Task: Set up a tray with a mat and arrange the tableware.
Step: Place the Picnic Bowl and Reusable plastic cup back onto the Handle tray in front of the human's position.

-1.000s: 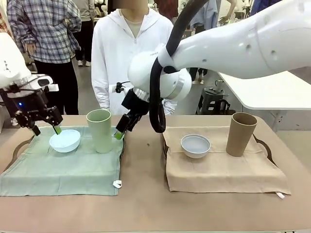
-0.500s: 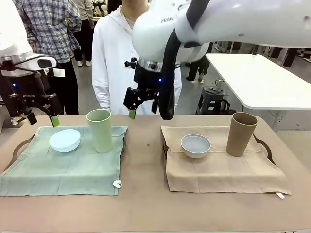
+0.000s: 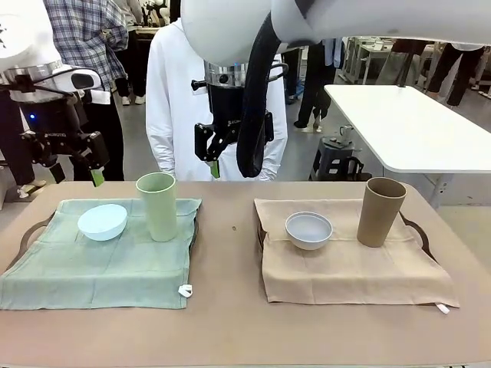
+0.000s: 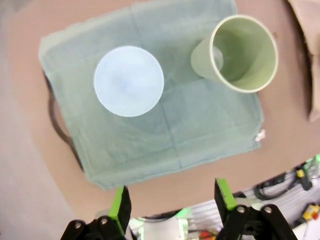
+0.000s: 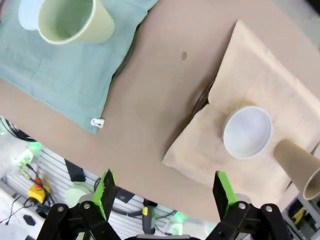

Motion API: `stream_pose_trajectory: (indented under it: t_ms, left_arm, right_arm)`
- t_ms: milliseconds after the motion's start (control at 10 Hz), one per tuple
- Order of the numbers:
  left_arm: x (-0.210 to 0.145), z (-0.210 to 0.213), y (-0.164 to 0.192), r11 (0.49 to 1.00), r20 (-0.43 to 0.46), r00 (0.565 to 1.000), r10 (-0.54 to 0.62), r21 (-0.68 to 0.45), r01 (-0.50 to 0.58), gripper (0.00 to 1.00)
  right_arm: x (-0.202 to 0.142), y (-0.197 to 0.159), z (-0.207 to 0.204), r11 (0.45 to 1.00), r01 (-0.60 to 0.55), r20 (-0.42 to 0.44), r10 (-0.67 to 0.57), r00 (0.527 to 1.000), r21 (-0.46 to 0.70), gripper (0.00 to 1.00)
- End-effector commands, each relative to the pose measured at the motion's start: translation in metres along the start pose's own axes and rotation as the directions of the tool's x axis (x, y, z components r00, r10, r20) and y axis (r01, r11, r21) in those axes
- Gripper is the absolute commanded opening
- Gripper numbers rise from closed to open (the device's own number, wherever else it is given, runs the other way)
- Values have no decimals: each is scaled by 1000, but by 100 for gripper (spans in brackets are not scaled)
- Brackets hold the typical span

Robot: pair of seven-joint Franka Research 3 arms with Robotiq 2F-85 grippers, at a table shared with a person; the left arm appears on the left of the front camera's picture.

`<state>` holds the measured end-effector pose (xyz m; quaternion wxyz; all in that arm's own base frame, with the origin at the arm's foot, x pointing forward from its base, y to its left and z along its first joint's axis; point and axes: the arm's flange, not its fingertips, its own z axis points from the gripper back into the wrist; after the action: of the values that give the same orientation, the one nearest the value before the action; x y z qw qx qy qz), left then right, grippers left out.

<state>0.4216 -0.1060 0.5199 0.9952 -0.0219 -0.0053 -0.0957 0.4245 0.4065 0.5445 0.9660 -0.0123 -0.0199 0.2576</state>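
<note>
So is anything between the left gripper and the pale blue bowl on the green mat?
Nothing visible. The left gripper hangs open above the tray, and the pale blue bowl lies uncovered on the green mat. The light green tumbler stands beside the bowl, apart from it.

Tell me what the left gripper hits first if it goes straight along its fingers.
Probably the green mat, near its edge beside the pale blue bowl. The open left gripper points down at it with nothing in between, though depth is unclear.

Pale blue bowl beside upright green tumbler — bluish-white bowl near upright tan tumbler.
</note>
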Motion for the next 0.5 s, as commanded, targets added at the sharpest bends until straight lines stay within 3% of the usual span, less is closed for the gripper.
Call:
stream_pose_trajectory:
  t_ms: [0, 400]
  left_arm:
    - [-1, -5, 5, 1000, -6, 1000, -18, -11, 18, 87]
    - [-1, -5, 5, 1000, -6, 1000, -18, -11, 18, 87]
  right_arm:
    - [-2, -8, -11, 999, -21, 17, 21, 1000, 41, 100]
    - [-2, -8, -11, 999, -21, 17, 21, 1000, 41, 100]
